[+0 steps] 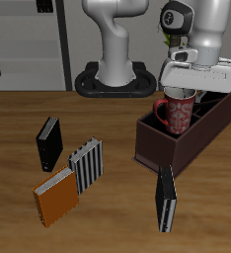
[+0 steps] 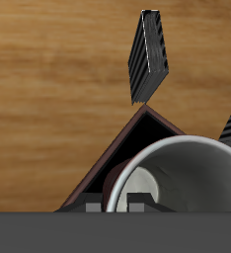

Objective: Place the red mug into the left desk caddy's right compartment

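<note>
Exterior camera: high and in front, tilted down over the wooden table (image 1: 108, 128), far enough off to take in the robot's base, the caddy (image 1: 182, 138) and the books near it. Wrist camera: on the gripper, aimed steeply down, very near the mug (image 2: 187, 183), whose white inside fills much of the frame above a caddy corner (image 2: 137, 128). Both views share the mug (image 1: 177, 111), the caddy and the dark book (image 2: 149, 54) beside the caddy (image 1: 166, 201).

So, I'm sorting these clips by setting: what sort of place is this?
Probably a simulated study or office desk: a wooden table carrying a desk caddy, several books such as the orange book, and a red mug gripped by a robot arm.
</note>
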